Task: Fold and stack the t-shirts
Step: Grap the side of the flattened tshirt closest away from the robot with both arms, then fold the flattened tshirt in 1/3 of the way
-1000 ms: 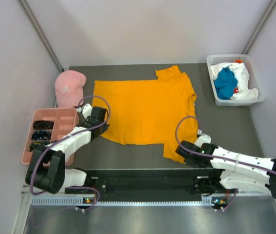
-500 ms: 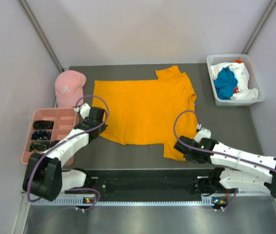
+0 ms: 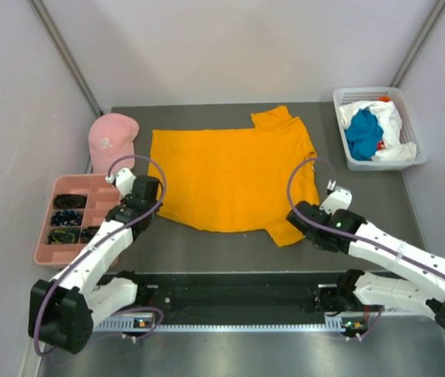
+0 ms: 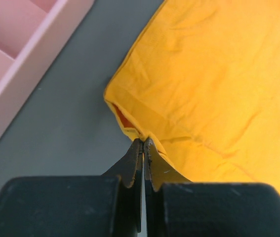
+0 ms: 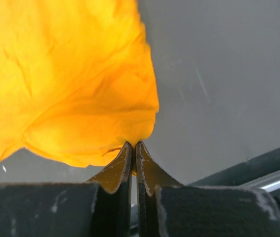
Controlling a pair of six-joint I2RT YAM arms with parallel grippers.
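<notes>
Pinching near-left hem corner of orange t-shirt [image 3: 234, 177] with left gripper [image 4: 143, 143], jaws pressed together on the cloth edge. Pinching near-right corner flap with right gripper [image 5: 134, 145], likewise clamped on fabric, which looks raised a little off table [image 3: 206, 243]. Probably gripping both near corners so as to carry the near edge over for a first fold. Otherwise spread flat mid-table. Further out at left, pink tray [image 3: 45, 228] and pink cap [image 3: 111, 140], not task items. Far right, basket [image 3: 348, 161] holding teal t-shirt [image 3: 362, 133] and white t-shirt [image 3: 391, 118], not yet folded.
</notes>
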